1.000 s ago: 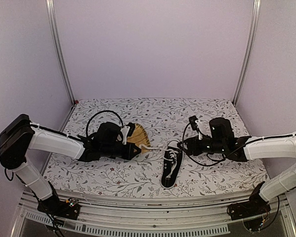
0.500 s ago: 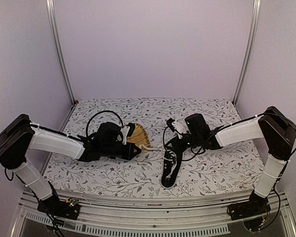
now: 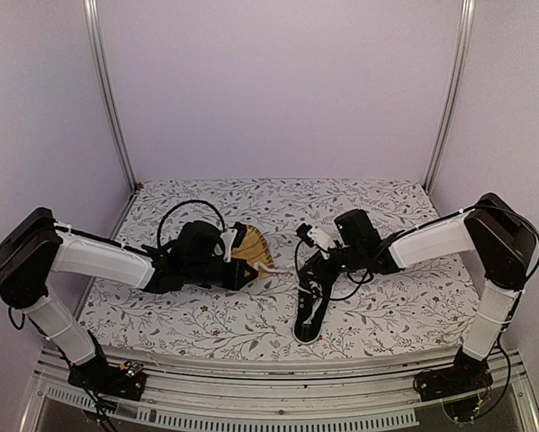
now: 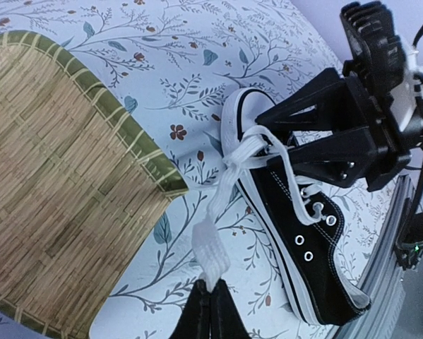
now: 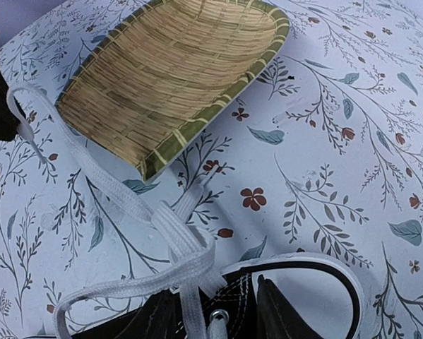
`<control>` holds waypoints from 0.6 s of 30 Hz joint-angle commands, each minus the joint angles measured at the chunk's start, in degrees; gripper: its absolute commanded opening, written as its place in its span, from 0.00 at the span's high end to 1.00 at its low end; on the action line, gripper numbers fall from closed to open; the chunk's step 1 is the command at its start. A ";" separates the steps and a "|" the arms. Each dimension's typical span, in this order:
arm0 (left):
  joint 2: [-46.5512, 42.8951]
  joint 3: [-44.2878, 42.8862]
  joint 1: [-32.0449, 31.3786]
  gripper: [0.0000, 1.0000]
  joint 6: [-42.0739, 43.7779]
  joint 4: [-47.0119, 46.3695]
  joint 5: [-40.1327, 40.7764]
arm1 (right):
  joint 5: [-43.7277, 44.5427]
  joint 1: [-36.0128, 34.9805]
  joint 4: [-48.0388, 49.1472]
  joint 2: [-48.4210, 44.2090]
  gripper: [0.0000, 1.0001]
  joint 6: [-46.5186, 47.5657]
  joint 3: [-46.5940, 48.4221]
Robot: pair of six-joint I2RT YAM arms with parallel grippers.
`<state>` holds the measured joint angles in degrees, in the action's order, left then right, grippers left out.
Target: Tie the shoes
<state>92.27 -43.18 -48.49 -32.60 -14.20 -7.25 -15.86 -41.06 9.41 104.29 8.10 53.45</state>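
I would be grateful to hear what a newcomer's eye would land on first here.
A white lace stretched from the black sneaker in the middle to the shut left gripper. The right gripper straddles the sneaker's laces; a woven tray lies just left.

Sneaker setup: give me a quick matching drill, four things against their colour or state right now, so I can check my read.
Things:
1 left gripper
2 right gripper
3 tray
4 sneaker

States:
A black, white sole
B jaws shut on a lace end
C woven yellow, green rim
D jaws apart at the sneaker's laces

Pairs: 1-B, 2-D, 3-C, 4-A
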 commanded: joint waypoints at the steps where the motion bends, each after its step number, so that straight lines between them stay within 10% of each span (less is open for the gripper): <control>1: -0.07 -1.29 -0.46 1.00 0.46 0.51 -0.75 | -2.53 0.16 0.65 2.30 0.64 2.47 2.36; 18: 0.05 -1.47 -0.46 1.00 0.02 0.66 -0.72 | -4.06 0.17 4.08 2.65 0.98 2.18 3.05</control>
<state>92.27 -43.55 -48.49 -32.62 -14.13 -7.70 -18.83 -40.82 10.85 107.79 10.83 56.80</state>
